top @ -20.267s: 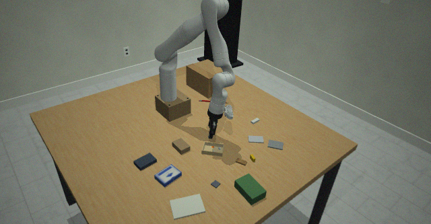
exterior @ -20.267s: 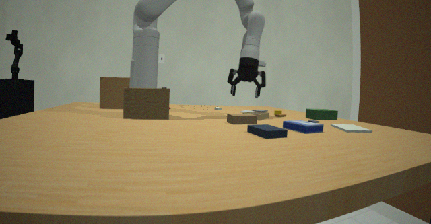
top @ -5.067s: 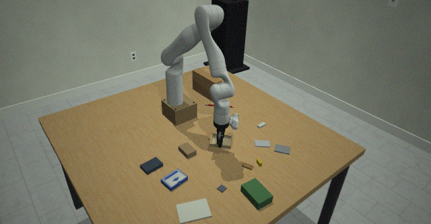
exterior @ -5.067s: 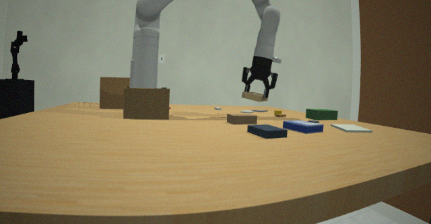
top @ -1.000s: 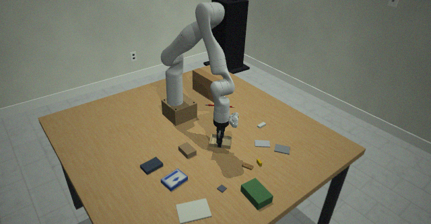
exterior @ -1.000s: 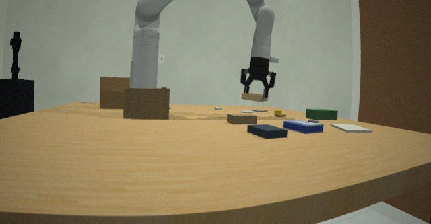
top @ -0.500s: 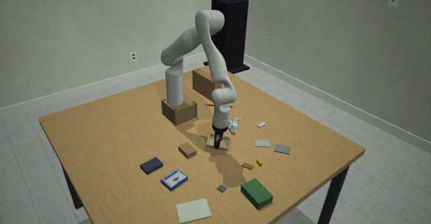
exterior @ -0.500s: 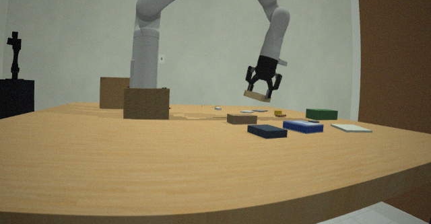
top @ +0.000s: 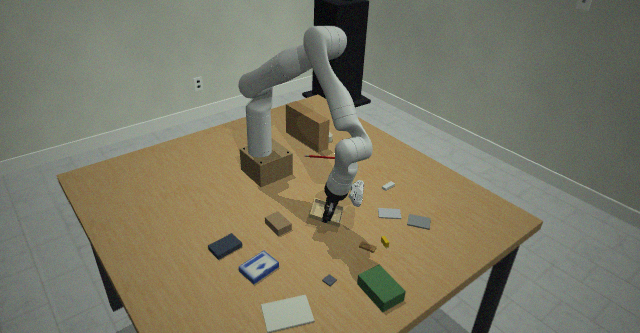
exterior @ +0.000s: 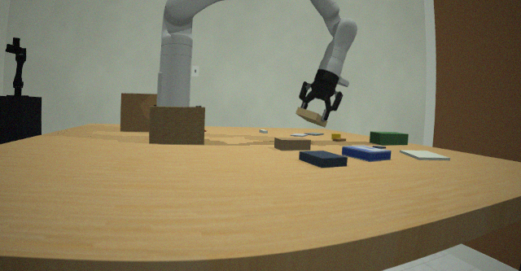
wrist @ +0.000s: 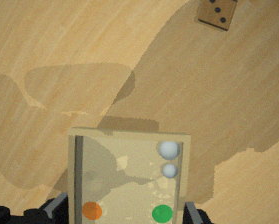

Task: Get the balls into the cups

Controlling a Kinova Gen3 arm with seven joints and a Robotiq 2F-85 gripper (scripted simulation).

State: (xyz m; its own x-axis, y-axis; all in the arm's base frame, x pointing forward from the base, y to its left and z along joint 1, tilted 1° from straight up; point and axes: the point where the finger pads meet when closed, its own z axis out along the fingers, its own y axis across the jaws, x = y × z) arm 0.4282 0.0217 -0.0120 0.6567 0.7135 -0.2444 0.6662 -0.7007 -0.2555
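Note:
The wooden puzzle (top: 315,218) (exterior: 308,115) (wrist: 130,135) is a shallow pale box, held above the table and tilted, its right end lower in the exterior view. My gripper (top: 326,219) (exterior: 313,113) (wrist: 126,212) is shut on its two opposite side walls. In the wrist view the large pale ball (wrist: 169,150) lies in the upper right corner, and the small ball (wrist: 170,171) lies just below it by the right wall. Both are outside the cups. The green cup (wrist: 162,213) is at the lower right and the orange cup (wrist: 92,211) at the lower left. The box's near end is cut off.
A brown block (top: 278,223) (exterior: 292,144) stands near the puzzle. A domino (top: 368,246) (wrist: 217,11), yellow piece (top: 385,241), green box (top: 381,287) (exterior: 388,137), blue-white box (top: 258,267), dark box (top: 225,246) and flat cards (top: 389,213) (top: 419,221) lie around.

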